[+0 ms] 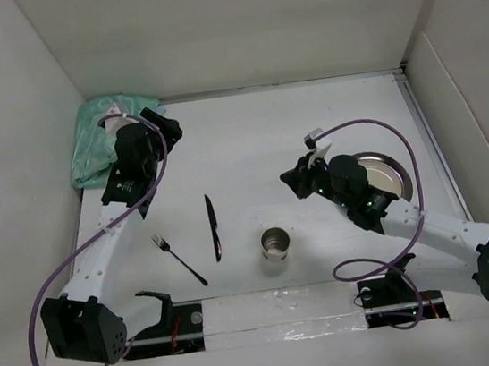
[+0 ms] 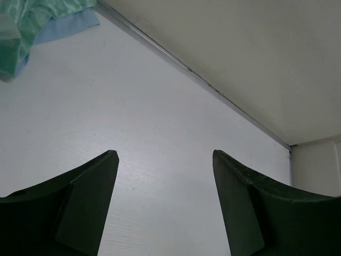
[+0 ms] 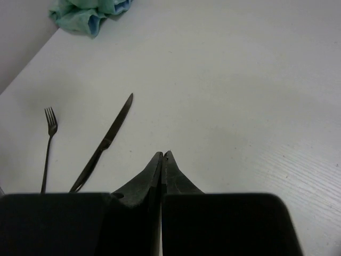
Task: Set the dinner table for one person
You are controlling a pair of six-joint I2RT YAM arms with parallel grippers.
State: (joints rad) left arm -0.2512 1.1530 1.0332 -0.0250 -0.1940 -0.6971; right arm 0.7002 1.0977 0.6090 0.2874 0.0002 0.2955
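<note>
The table (image 1: 247,133) is spread beneath both arms. A cloth (image 1: 100,143) is bunched in its far left corner, with the left gripper (image 2: 165,160) held just beside it, jaws released and empty. Fork (image 1: 179,260), knife (image 1: 213,228) and cup (image 1: 275,246) are laid nearer. The right gripper (image 3: 162,156) is clenched on nothing, beside a plate (image 1: 388,167).

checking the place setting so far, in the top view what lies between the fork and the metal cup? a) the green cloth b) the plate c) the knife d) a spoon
c: the knife lies between the fork and the metal cup, while the plate sits off to the right under the right arm and the green cloth is bunched in the far left corner.
</note>
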